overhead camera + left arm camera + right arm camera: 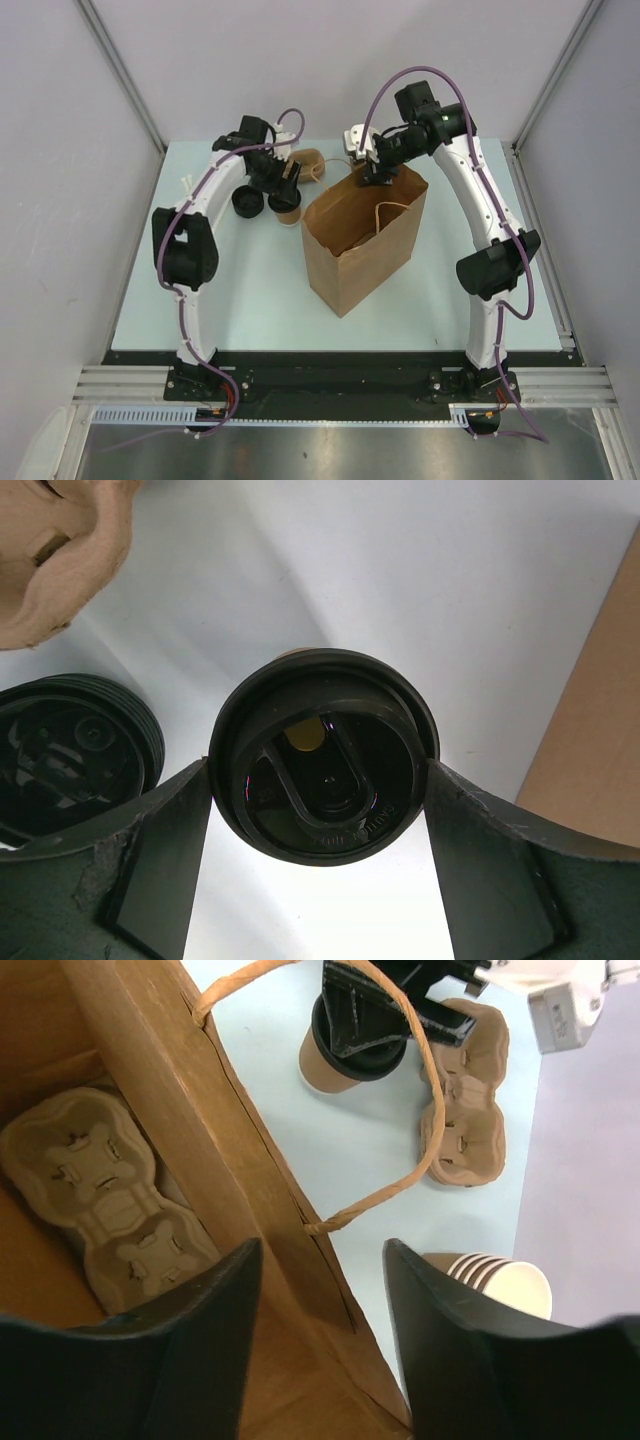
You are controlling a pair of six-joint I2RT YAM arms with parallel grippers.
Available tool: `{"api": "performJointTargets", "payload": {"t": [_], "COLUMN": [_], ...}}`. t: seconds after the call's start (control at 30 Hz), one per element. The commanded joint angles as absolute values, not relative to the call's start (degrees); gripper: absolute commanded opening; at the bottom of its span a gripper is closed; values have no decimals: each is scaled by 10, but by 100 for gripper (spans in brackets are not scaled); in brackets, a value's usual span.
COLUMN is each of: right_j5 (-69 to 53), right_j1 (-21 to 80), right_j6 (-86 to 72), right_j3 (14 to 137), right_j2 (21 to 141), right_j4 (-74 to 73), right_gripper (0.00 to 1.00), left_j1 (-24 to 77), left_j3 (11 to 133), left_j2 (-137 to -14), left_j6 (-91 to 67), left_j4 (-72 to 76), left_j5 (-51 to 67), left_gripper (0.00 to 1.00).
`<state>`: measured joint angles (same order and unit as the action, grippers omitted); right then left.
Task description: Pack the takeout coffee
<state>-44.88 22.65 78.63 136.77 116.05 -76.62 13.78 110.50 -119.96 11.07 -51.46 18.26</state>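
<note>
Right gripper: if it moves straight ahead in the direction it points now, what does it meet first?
Most likely the paper bag: its wall runs between the open fingers of the right gripper. Depth is unclear; one finger would pass inside, toward the cup carrier there.

The left pincer (320,815) has matt, scuffed black plastic fingers (150,850). Between them, the takeout coffee (325,765) wears a glossy black plastic lid over matt tan paper. Beside that pincer, the stacked lids (70,750) shine likewise on a smooth, faintly sheened table (400,580). Under the right pincer (320,1250), the bag (250,1200) is matt kraft paper. The carrier (110,1200) inside is rough moulded pulp.
</note>
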Motion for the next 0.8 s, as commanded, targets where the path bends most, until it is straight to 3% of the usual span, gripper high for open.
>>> {"api": "performJointTargets", "payload": {"t": [0.0, 0.13, 0.17, 0.57, 0.77], "right_j5": [-446, -442, -440, -400, -353], "right_j1": [228, 225, 225, 205, 224], "right_j6": [806, 787, 774, 490, 438], "right_j3": [1382, 1376, 1379, 1390, 1340], "right_j2": [1150, 1139, 1138, 1104, 1051], "right_j4": [-868, -868, -867, -765, -726], "right_gripper": [51, 23, 0, 0, 0], "left_j1": [128, 115, 112, 106, 101], "left_j3": [1114, 1117, 1119, 1132, 1170], "left_j2": [-1139, -1119, -1114, -1032, -1010], "left_j6": [120, 112, 112, 127, 119], "left_j4": [-512, -508, -509, -518, -523], "left_j5": [190, 216, 219, 231, 252], "left_gripper": [37, 36, 36, 36, 35]}}
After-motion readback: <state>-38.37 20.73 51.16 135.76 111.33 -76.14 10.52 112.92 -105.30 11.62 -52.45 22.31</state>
